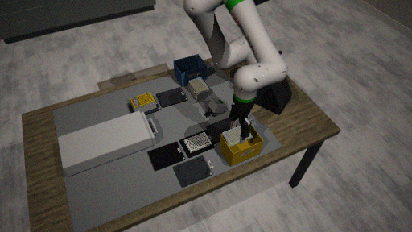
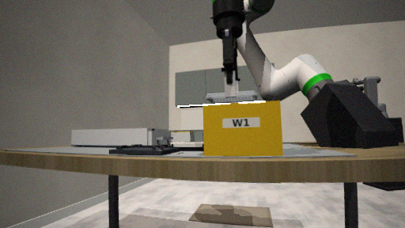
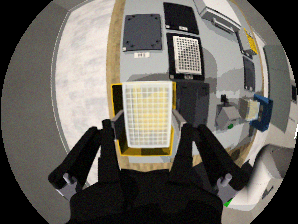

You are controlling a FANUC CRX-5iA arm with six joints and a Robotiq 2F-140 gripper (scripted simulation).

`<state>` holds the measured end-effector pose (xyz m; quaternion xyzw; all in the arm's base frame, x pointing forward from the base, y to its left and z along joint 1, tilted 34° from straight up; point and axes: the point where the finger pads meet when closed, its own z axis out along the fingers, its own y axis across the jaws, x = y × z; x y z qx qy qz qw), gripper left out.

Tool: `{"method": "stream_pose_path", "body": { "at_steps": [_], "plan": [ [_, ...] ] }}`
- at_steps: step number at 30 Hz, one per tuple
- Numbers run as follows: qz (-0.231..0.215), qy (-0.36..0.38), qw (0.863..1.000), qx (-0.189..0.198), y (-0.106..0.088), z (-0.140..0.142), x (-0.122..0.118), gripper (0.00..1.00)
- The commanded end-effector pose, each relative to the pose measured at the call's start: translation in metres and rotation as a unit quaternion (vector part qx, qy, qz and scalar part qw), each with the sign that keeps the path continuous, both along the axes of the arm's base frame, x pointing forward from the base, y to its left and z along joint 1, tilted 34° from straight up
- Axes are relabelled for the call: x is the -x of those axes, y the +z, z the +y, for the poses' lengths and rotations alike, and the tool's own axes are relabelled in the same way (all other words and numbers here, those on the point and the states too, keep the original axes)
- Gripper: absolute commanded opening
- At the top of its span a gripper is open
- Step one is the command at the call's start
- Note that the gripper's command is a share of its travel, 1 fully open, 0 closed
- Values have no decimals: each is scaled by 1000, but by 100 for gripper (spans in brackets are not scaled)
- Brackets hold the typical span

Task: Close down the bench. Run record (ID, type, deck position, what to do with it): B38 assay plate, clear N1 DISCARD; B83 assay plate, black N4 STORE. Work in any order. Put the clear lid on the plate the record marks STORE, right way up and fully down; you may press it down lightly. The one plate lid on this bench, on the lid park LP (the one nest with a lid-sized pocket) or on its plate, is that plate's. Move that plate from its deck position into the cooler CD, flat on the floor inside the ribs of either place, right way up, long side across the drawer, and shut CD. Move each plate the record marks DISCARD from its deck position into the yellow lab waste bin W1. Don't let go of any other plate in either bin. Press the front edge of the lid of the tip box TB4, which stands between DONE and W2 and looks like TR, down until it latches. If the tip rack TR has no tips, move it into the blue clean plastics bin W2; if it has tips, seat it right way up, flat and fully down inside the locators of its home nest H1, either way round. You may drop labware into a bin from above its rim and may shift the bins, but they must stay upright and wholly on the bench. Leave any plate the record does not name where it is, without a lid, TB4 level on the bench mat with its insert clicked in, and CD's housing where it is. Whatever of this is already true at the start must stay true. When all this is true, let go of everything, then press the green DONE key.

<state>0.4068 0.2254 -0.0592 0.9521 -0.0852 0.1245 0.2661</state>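
Observation:
My gripper (image 1: 242, 134) is shut on the clear assay plate (image 1: 232, 136) and holds it flat just above the rim of the yellow bin W1 (image 1: 241, 150). In the side view the plate (image 2: 231, 98) hangs level over the bin (image 2: 242, 128), under the fingers (image 2: 230, 85). In the wrist view the plate (image 3: 148, 116) sits between my fingers, with the bin's yellow rim (image 3: 117, 125) around it. The black assay plate (image 1: 197, 142) with a white top and black wells rests on its nest left of the bin; it also shows in the wrist view (image 3: 186, 56).
The long grey cooler CD (image 1: 106, 141) lies at the left. Empty dark nests (image 1: 166, 156) (image 1: 192, 171) sit at the front. A yellow-topped tip rack (image 1: 142, 100), the tip box TB4 (image 1: 199, 86) and the blue bin W2 (image 1: 189, 68) stand at the back.

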Motion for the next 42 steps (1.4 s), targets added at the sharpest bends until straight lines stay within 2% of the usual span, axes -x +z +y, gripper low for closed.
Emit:
{"method": "stream_pose_path", "body": {
  "at_steps": [1,10,29,30,42],
  "plan": [
    [0,0,1000,0,-1,1,2,0],
    [0,0,1000,0,-11,10,21,0],
    [0,0,1000,0,-11,10,21,0],
    [0,0,1000,0,-11,10,21,66],
    [0,0,1000,0,-11,10,21,66]
  ]
}}
